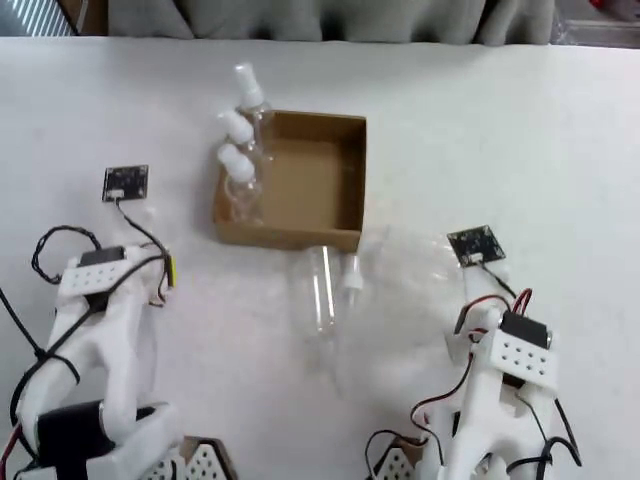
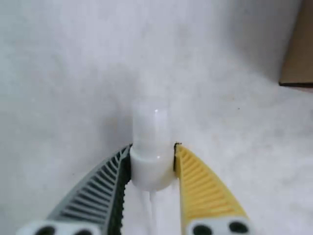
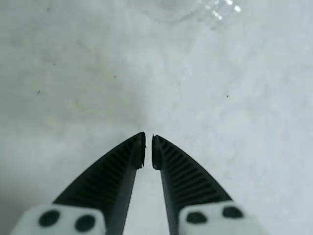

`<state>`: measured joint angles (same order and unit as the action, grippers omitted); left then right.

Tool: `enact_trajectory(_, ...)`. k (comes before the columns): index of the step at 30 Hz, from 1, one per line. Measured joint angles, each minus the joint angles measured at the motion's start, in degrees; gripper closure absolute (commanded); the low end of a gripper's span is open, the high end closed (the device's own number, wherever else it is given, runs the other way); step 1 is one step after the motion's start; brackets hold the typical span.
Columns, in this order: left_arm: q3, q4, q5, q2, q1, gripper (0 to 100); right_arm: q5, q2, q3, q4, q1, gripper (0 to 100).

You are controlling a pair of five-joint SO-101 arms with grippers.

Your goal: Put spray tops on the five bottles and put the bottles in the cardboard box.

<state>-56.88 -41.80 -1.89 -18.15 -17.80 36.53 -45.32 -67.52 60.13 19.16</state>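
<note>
**High view: 3 of 5 bottles ready, 2 left**

The cardboard box [image 1: 352, 170] stands at the middle of the table [image 1: 520, 120], toward its far edge. Inside we count three capped bottles [image 1: 238, 168], upright in a row along the box's left wall. So approx. 3/5 of the work looks finished to us.

What is left, as we judge it:

- **Bottle no. 4:** an open bottle [image 1: 322, 285] lies on the table just beside the box's near wall, w/o top. Its long axis runs approx. from the far edge to the near edge, a little slanted. We cannot tell which end is the mouth.
- **Loose spray top:** a loose spray top [image 1: 352, 277] lies just beside that bottle, on the side of the table's right edge.
- **Bottle no. 5:** in the right wrist view, a threaded neck [image 3: 217, 10] of clear plastic lies on the table ahead of the right gripper [image 3: 148, 142]. We take it for bottle no. 5, also w/o top.

The left gripper [image 2: 152, 147] has its fingers clamped on the collar of a held spray top [image 2: 150, 129], low over the table. The head of this top points away from the wrist. Its long axis is in line with the fingers, and a thin tube runs back between them. The fingers of the right gripper are nearly together, with only a hairline gap, and hold nothing.

In our opinion both open bottles need tops first, then they go into the box.
</note>
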Motion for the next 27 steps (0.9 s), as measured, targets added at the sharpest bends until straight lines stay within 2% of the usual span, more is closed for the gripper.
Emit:
enact_trajectory(5,-4.9,2.7,-0.4,-5.9,0.0,98,-7.0,0.0,13.7,11.4,-0.4,97.7)
enact_trajectory(7,-5.9,2.9,-0.4,-7.6,0.0,98,-10.5,0.0,18.9,14.3,-2.7,97.7)
enact_trajectory(11,-6.3,3.2,-0.4,-8.6,0.0,98,-14.9,0.0,25.1,16.0,-10.7,95.3)
enact_trajectory(16,-6.4,3.2,-0.6,-8.8,0.0,98,-15.3,0.0,26.6,15.6,-22.2,81.2)
enact_trajectory(18,-6.4,3.2,-0.6,-8.8,0.0,98,-14.2,0.0,26.7,15.0,-25.4,76.7)
enact_trajectory(20,-6.4,3.2,-0.8,-8.8,0.0,98,-10.1,0.4,26.7,15.0,-27.3,74.6)
enact_trajectory(27,-6.4,3.2,-4.0,-8.8,0.0,98,2.5,14.0,30.3,10.5,-28.0,74.1)
